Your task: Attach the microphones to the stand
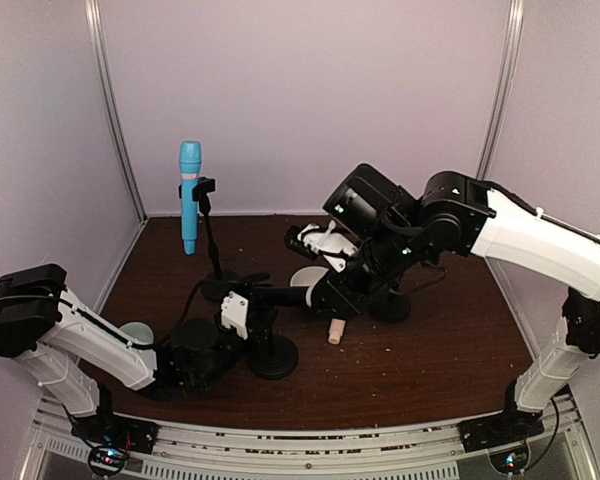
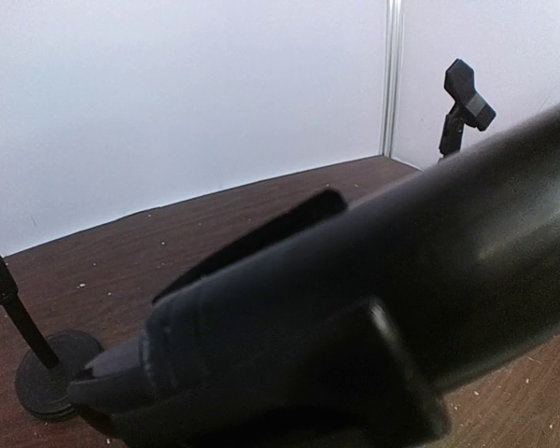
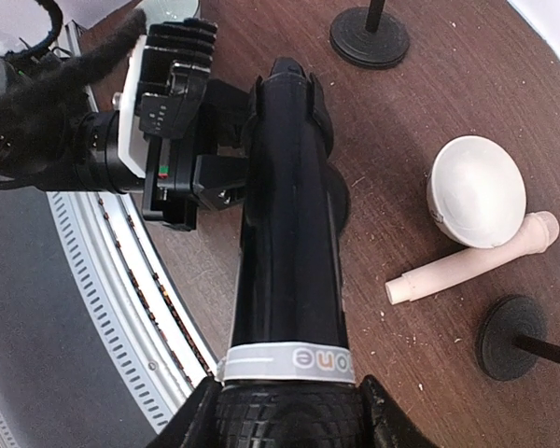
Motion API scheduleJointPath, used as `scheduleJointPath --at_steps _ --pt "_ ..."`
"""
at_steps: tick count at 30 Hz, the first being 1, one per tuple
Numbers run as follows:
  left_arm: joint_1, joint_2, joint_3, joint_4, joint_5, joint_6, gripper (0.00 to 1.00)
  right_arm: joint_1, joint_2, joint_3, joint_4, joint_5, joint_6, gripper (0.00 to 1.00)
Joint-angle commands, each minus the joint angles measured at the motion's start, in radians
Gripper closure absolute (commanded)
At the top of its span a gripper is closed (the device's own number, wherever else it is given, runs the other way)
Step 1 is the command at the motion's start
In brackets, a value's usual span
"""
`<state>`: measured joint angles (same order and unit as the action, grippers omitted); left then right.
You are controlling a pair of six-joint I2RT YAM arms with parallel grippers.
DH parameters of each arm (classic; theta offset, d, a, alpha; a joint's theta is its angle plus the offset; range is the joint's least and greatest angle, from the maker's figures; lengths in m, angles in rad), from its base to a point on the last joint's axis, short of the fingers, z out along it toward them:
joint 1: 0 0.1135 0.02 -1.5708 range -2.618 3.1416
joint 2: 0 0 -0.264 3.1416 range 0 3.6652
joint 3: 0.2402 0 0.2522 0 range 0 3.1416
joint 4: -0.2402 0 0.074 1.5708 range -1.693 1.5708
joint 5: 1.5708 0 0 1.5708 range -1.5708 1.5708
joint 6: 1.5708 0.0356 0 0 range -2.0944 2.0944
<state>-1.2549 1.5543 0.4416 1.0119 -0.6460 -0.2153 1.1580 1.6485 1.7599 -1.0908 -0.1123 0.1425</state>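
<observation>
1. The near-right part of the surface (image 1: 450, 350) lies bare, so a tool could pass there.
2. Across the middle, the black microphone (image 1: 280, 296) hangs level between the right tool (image 1: 325, 293), clamped on it, and the left tool, gripping it over the middle stand (image 1: 272, 355).
3. Just right of it, the pale microphone (image 3: 471, 271), white bowl (image 3: 476, 191) and right stand (image 1: 390, 303) crowd together.
4. Back left, the blue microphone (image 1: 189, 195) stands upright in the left stand (image 1: 218, 285).
</observation>
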Motion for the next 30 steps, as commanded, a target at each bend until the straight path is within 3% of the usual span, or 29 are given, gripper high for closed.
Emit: scheduleJointPath --at_steps 1,14,20,30 --pt "-0.09 -0.029 0.067 0.04 0.213 0.102 1.0 0.003 0.117 0.001 0.11 0.031 -0.102 1.0" --pt "-0.093 -0.002 0.106 0.029 0.247 0.102 1.0 0.05 0.184 0.119 0.103 0.099 -0.195 1.0" --pt "-0.101 -0.001 0.114 0.029 0.244 0.106 1.0 0.047 0.212 0.091 0.155 0.099 -0.22 1.0" --pt "-0.104 -0.013 0.102 0.034 0.235 0.111 1.0 -0.007 0.245 0.04 0.247 -0.036 -0.148 1.0"
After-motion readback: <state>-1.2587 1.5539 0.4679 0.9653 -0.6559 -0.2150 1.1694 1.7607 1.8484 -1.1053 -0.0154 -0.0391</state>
